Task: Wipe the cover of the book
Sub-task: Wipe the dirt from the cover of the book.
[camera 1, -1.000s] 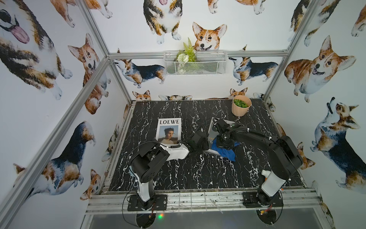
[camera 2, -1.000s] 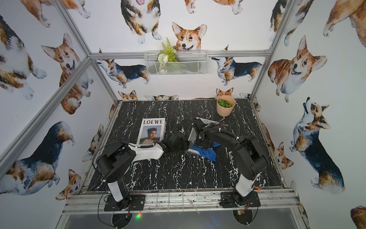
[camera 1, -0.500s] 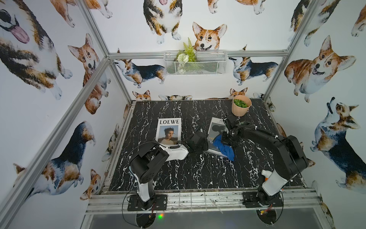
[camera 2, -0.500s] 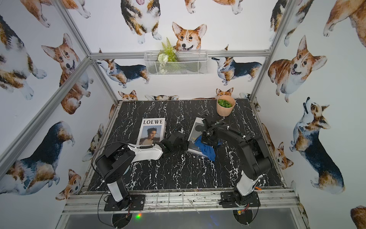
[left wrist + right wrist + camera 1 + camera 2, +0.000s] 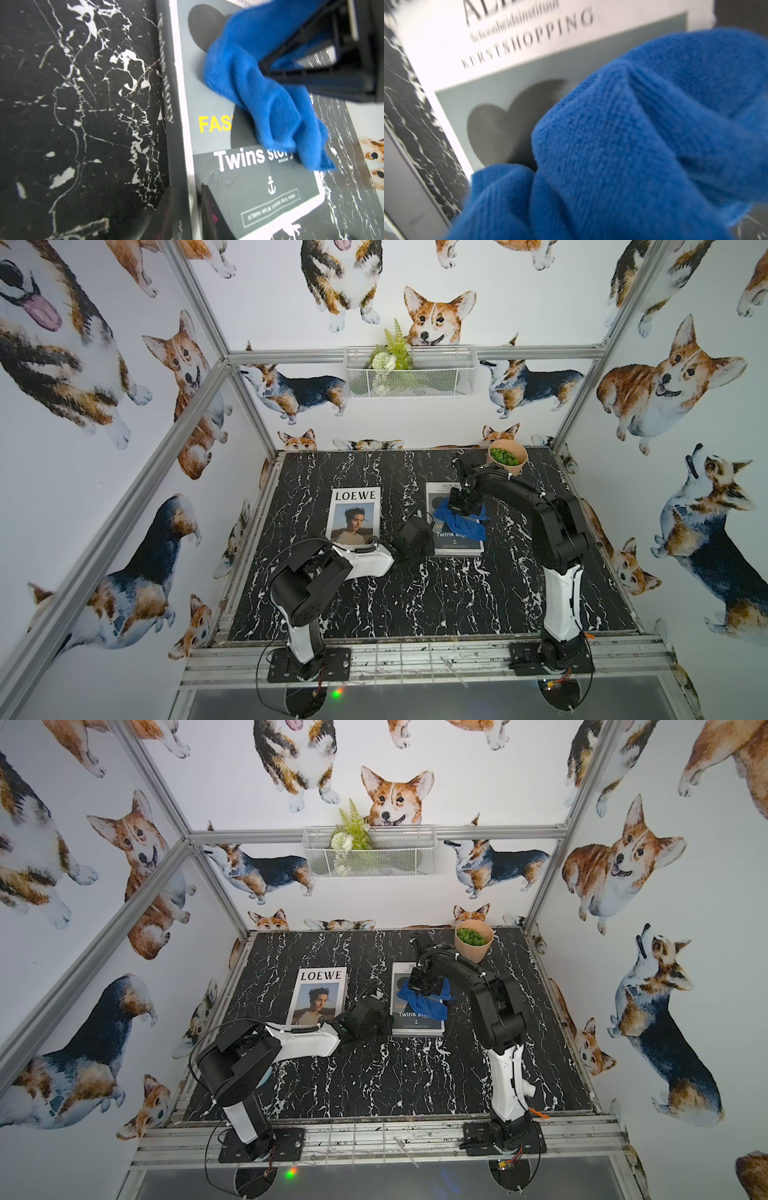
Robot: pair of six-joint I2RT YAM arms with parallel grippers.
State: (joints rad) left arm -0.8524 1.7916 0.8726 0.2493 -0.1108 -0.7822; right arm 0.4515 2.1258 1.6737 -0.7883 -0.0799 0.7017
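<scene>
The grey "Twins story" book [image 5: 457,546] [image 5: 415,1026] lies flat on the black marble table, right of centre. A crumpled blue cloth [image 5: 462,523] [image 5: 427,1003] rests on the middle of its cover. My right gripper [image 5: 459,504] [image 5: 422,986] is shut on the cloth from above. In the right wrist view the cloth [image 5: 633,145] hides the fingers, with the cover [image 5: 488,93] behind it. My left gripper [image 5: 419,537] [image 5: 187,209] is shut on the book's spine edge near its front left corner. The left wrist view shows the cloth [image 5: 259,93] on the cover [image 5: 249,197].
A white LOEWE magazine [image 5: 355,514] lies left of the book, beside the left arm. A tan pot of green plant [image 5: 507,458] stands at the back right, close behind the right arm. A wire basket [image 5: 409,371] hangs on the back wall.
My right gripper has dragged the blue cloth over the cover from the near end towards the far end. The left gripper has stayed on the book's edge.
</scene>
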